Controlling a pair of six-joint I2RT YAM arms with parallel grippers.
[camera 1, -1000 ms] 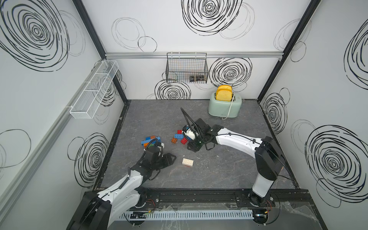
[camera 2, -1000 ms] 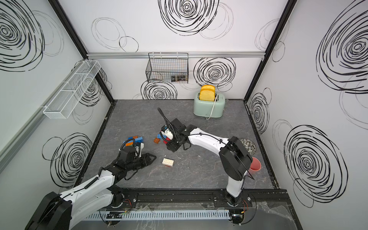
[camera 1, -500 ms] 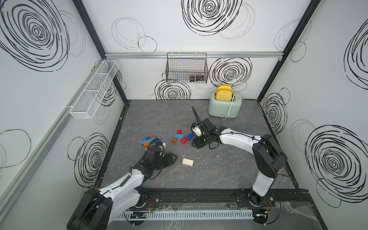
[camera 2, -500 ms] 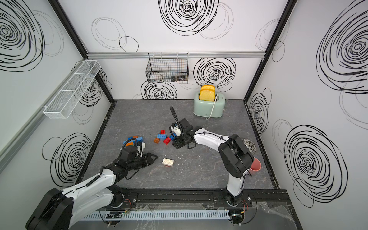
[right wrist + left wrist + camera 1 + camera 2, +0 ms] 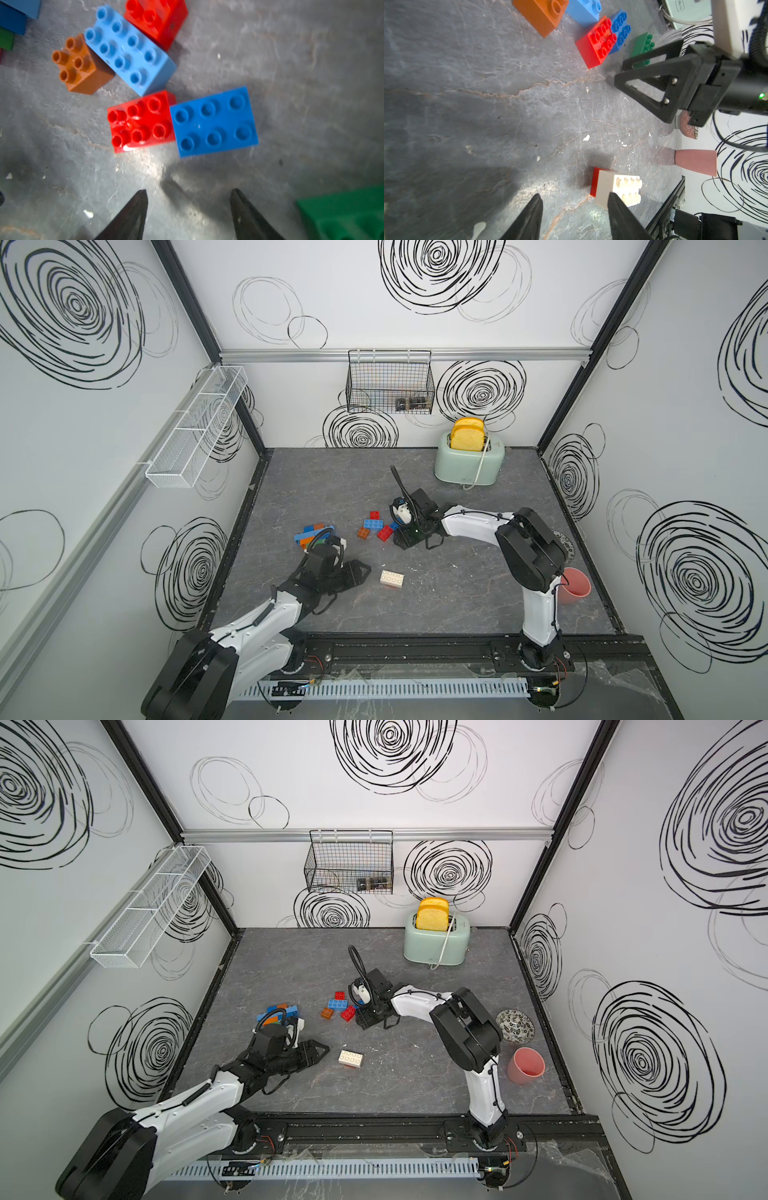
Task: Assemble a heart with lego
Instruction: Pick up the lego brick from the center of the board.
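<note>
Shifted slightly toward 3 o'clock since a second earlier, right fingers [image 5: 133, 214] are shown apart and empty; blue brick [image 5: 214, 121] is seen touching red brick [image 5: 141, 121] ahead of them, about 10 o'clock; left fingers [image 5: 529, 218] are likewise shown apart, empty; white brick [image 5: 618, 191] is seen just beside, at 3 o'clock, on tabletop [image 5: 457, 585].

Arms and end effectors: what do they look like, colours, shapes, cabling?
The left arm and right arm are glossy white with bulky black joints. The left end effector and right end effector carry black, hollow triangular fingers tapering to points. A black cable loops over the right wrist; a green light glows on that end effector's body.
</note>
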